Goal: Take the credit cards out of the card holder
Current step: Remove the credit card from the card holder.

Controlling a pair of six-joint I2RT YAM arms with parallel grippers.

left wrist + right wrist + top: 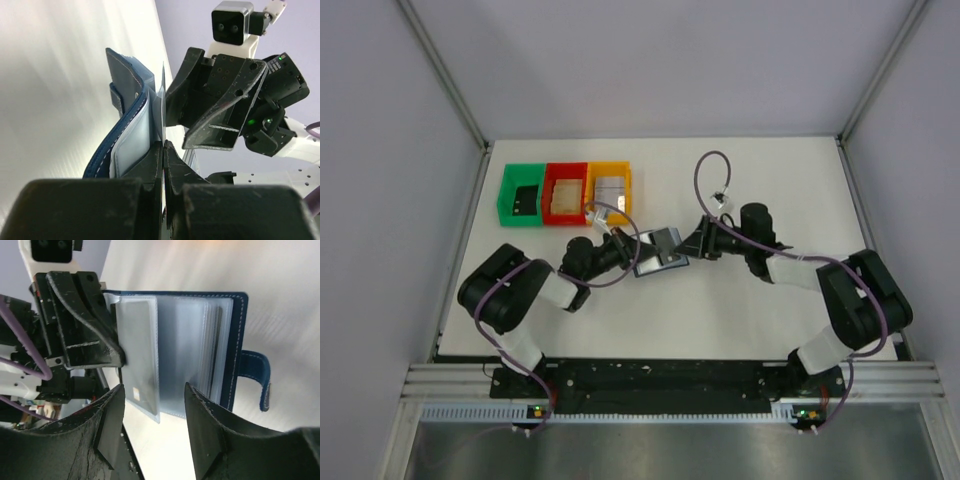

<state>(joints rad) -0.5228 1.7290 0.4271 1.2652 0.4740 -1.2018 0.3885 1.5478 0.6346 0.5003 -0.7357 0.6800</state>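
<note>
- Left gripper (pixel 165 148): fingers pressing together, pinching one edge of the card holder (pixel 236 335).
- Card holder: held up open between the two grippers.
- Credit card (pixel 136 352): pale grey, sitting in the sleeve nearest the left fingers.
- Right gripper (pixel 155 397): fingers standing spread, straddling the sleeves' edge.

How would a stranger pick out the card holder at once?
Above the white table, look near the three coloured bins, between the left claw and the right claw. The card holder is the only dark blue folding wallet, open, with clear sleeves; the bins are rigid boxes.
</note>
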